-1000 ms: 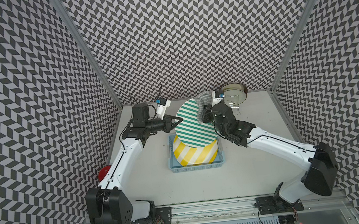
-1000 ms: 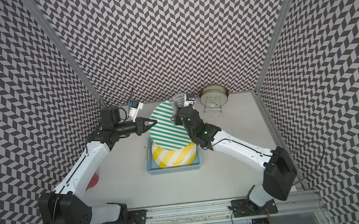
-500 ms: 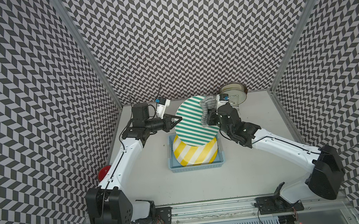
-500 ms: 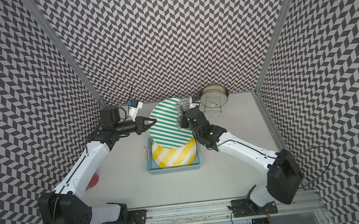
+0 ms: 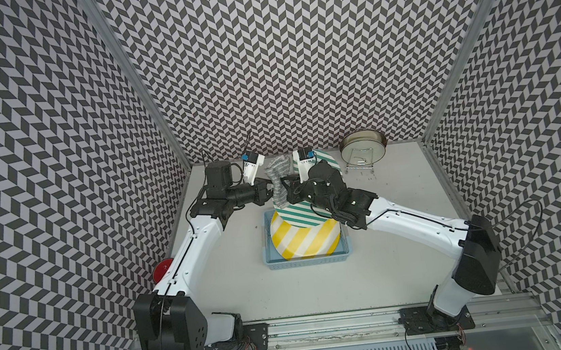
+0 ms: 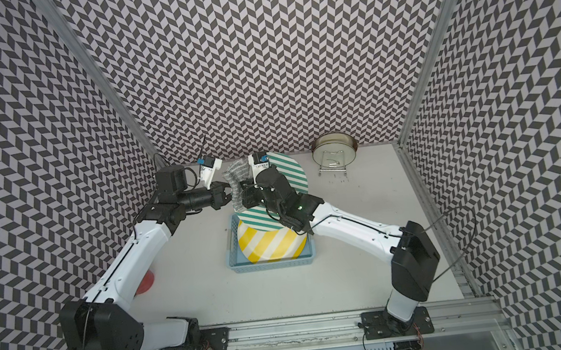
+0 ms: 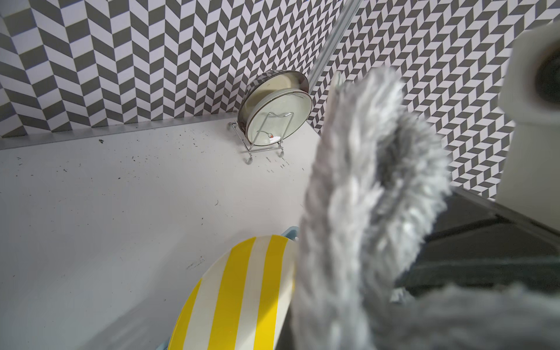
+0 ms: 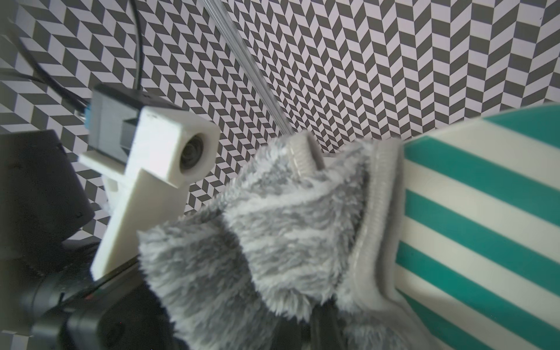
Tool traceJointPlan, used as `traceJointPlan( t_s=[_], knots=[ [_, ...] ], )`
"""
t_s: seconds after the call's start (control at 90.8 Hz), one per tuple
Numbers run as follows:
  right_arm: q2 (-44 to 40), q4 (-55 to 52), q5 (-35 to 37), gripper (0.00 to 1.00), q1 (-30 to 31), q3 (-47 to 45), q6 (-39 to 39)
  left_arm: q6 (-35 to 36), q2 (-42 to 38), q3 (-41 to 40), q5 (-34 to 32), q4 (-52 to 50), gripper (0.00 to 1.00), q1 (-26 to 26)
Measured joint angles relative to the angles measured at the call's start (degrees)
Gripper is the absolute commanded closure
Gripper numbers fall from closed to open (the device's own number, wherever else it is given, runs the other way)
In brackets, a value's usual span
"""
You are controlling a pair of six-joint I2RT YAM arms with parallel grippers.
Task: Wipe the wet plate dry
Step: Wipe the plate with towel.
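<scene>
The right tool [image 5: 285, 184], clenched on the grey cloth [image 5: 277, 173], presses it against the green-striped plate [image 5: 299, 213]. The left tool [image 5: 268, 188] grips the plate's rim, holding it tilted above the basket [image 5: 307, 261]. Wiping seems underway, and the remaining wetness is unreadable.

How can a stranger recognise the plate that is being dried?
Look at the blue basket in the middle of the white table. Above it, the green-striped plate hangs tilted in the air, a grey cloth against its edge. Only it has green stripes; the yellow-striped plate rests below, in the basket.
</scene>
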Motion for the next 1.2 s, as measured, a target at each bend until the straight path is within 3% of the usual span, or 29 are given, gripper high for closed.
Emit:
traceJointPlan(
  t_s=[0.231,0.54,0.76,1.201],
  knots=[
    [-3.48,1.05,4.48,1.0,-1.7,-6.56,2.86,-0.13,0.2,0.0,-0.44,-0.07,1.0,-0.28],
    [-13.05,-0.74,10.08,1.0,-12.94,-24.44,6.05,-0.07,0.2,0.0,-1.14,0.15,1.0,-0.28],
    [-13.42,-1.73,7.08,1.0,-13.33,-25.97,5.35,0.07,0.2,0.0,-1.38,0.68,1.0,-0.28],
    [-5.05,-0.09,0.55,1.0,1.95,-11.61,-1.81,0.04,0.2,0.0,-0.37,2.8,1.0,-0.31]
  ],
)
